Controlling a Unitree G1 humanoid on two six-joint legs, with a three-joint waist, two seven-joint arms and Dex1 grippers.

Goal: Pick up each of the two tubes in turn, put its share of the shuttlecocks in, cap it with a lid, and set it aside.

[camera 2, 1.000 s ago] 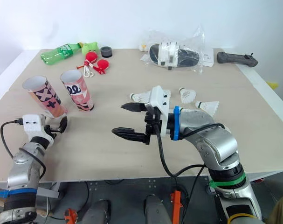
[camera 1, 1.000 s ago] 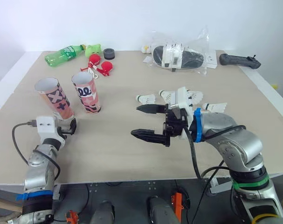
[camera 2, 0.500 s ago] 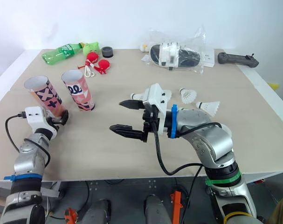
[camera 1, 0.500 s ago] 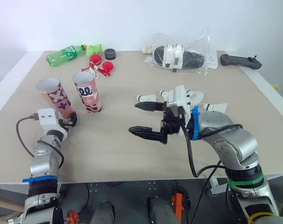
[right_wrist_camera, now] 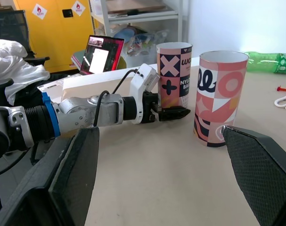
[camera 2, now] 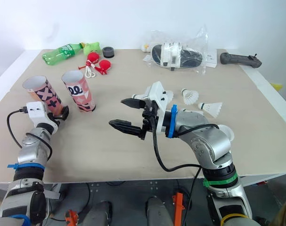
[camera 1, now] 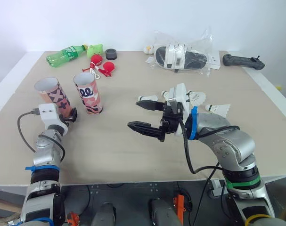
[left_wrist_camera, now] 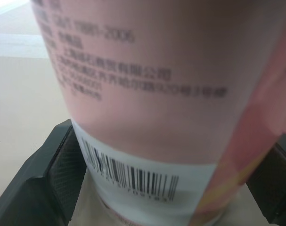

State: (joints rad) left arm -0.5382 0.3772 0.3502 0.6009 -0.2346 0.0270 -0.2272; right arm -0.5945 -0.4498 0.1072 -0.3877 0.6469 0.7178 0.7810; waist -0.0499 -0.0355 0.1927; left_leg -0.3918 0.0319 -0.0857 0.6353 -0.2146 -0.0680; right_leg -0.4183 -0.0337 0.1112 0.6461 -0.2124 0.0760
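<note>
Flanking cross-print tube [camera 1: 52, 96] now: left fingers [left_wrist_camera: 53, 174]

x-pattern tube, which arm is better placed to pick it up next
Left. The fingers of the left gripper flank the x-pattern tube at its base; the right gripper hangs open at mid-table, apart from it.

Light bright, even, diffuse, from above. The beige tabletop [camera 1: 133, 155] is uniformly lit; the white wall [camera 1: 133, 19] is nearly washed out. Faint soft-edged shadows at the bases of the two pink patterned cardboard tubes [camera 1: 88, 92] [camera 1: 53, 96]. Small glare patches on the crinkled clear plastic bag [camera 1: 201, 40].
</note>
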